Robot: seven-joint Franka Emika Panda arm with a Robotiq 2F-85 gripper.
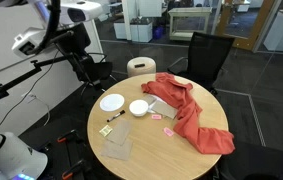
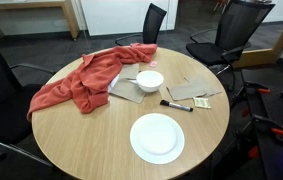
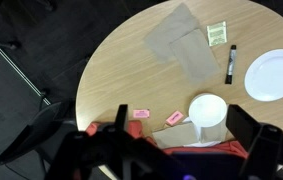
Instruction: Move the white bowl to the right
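gripper: in the wrist view the gripper [image 3: 177, 128] comes in from 6 o'clock, fingers [image 3: 249, 140] spread wide with nothing between them, hanging well above the table top

arm: in an exterior view the arm [image 1: 76, 45] is off at about 10 o'clock from the table, not over the bowl

white bowl: the white bowl [image 3: 208, 108] stands upright on the round wooden table [image 3: 121, 70], roughly mid-table in both exterior views [image 1: 139, 107] [image 2: 150, 80], and looks empty

plate: the flat white plate [image 3: 273, 75] is at 2 o'clock from the bowl in the wrist view, near but apart; in an exterior view it's at 6 o'clock [image 2: 157, 137]

red cloth: a bunched-up red cloth [image 2: 81, 80] is at 7 o'clock from the bowl, just beside it. Can't tell if they touch

marker: a black marker [image 3: 230, 63] lies flat between bowl and plate, at 1 o'clock from the bowl

napkins: grey-brown napkins [image 3: 181, 45] are at 11 o'clock, with a small yellowish packet [image 3: 216, 34] just beside them

pink bits: two little pink pieces [image 3: 141, 114] are at 9 o'clock from the bowl, by the cloth edge
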